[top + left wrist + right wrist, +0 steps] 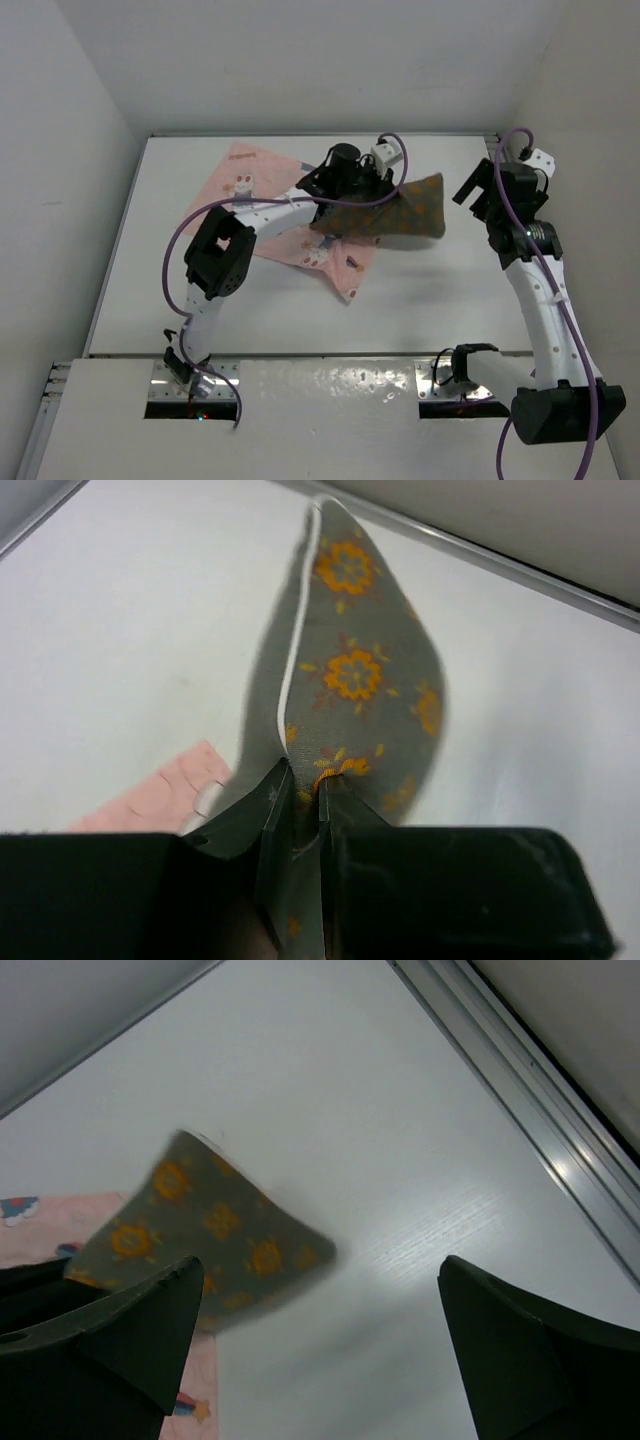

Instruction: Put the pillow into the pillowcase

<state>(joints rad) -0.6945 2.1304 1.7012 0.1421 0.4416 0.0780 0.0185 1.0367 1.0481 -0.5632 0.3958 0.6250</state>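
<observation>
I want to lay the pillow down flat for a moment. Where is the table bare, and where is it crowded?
Bare: the wide near strip of table between the pillowcase and the near edge, reaching right to the right arm. Crowded: the middle back, where the left claw holds the pillow above the pillowcase, the open right claw beside it.

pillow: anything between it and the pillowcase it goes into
Nothing visible between them. The left gripper, shut on the pillow, holds it over the right part of the pillowcase, which lies flat with no opening held apart; the right gripper is open, apart from both.
</observation>
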